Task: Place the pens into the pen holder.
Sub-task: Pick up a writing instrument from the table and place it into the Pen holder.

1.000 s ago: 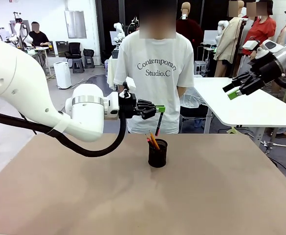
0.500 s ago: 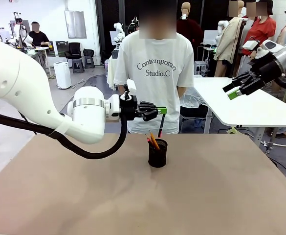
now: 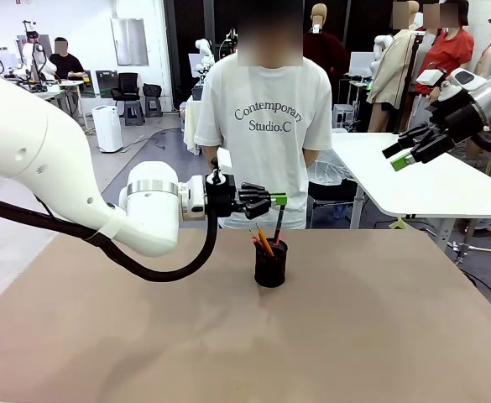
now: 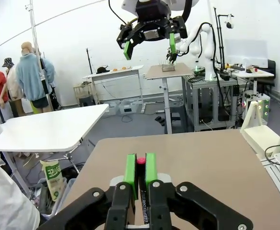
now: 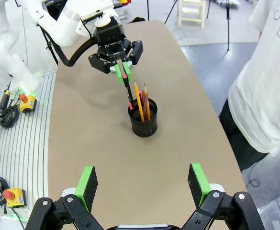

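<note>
The black mesh pen holder [image 3: 270, 264] [image 5: 143, 120] stands mid-table with a yellow-orange pen [image 5: 139, 101] and a dark red pen [image 5: 146, 103] leaning in it. My left gripper [image 3: 275, 200] [image 4: 140, 168] [image 5: 122, 70] hovers just above and behind the holder, shut on the black pen [image 3: 278, 222] [image 5: 127, 88], whose red end [image 4: 140, 160] shows between the green pads. That pen hangs steeply, its lower end at the holder's mouth. High at the right, away from the table, my right gripper [image 3: 404, 156] [image 5: 142, 184] [image 4: 149, 40] stays open and holds nothing.
A person in a white T-shirt [image 3: 269, 126] stands at the far edge, right behind the holder. A white table [image 3: 421, 180] is at the back right. The brown tabletop [image 3: 245, 336] is bare around the holder.
My left gripper has come down and slightly right with the black pen, bringing its lower end to the holder's mouth. The right gripper has not moved.
</note>
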`<state>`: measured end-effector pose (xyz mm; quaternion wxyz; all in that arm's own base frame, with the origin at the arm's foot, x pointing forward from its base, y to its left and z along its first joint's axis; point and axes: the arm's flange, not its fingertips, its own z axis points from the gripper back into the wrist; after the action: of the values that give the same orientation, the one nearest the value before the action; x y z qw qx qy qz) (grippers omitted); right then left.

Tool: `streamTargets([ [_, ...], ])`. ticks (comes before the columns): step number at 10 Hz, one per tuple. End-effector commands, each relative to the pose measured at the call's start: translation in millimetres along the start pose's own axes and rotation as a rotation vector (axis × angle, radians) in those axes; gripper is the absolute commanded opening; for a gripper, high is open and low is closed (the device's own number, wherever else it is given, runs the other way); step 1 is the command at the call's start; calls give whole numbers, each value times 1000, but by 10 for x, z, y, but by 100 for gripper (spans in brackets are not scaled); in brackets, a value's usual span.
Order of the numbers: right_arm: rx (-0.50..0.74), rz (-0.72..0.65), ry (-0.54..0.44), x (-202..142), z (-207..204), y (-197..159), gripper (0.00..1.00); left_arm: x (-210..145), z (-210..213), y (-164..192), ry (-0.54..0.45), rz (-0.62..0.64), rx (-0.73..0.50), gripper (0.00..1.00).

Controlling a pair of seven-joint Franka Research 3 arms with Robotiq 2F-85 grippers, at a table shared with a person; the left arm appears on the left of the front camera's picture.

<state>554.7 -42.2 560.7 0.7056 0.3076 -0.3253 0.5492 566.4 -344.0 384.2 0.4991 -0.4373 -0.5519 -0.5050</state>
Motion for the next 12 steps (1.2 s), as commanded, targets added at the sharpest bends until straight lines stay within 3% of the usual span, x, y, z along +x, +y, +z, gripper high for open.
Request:
streamTargets([
  [1,-1,1,0,13,10,6,100,-106,-27,99,-26,-59,3,0],
  [7,-1,1,0,13,10,6,100,-261,-150,344,-47,-34,-4,0],
  [12,-1,1,0,13,10,6,100,-254,-142,350,-54,-19,-3,99],
])
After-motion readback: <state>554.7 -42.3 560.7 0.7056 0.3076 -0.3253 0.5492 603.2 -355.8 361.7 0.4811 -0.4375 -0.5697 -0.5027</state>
